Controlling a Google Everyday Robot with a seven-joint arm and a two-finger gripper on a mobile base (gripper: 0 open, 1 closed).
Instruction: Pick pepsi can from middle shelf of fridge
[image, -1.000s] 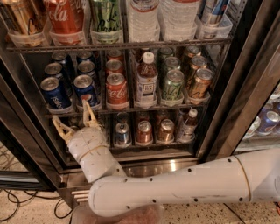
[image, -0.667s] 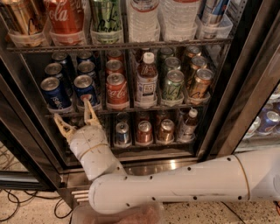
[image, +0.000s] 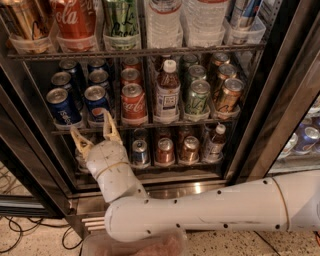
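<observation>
Camera view: reach step, gripper (image: 92, 125) open, empty, just under the shelf (image: 170, 123) edge; pepsi can (image: 97, 102) just above, so next move calls for lift, straddle, close.

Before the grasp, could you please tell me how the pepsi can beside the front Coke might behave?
The pepsi can stands upright among close neighbours, so a push might bump them. Its smooth wall looks stiff yet perhaps slippery, and apt to roll if tipped. The end effector, open, sits below it.

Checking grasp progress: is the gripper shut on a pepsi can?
No, the gripper sits open at the middle shelf edge, fingers spread just below the front pepsi cans, clamping none.
</observation>
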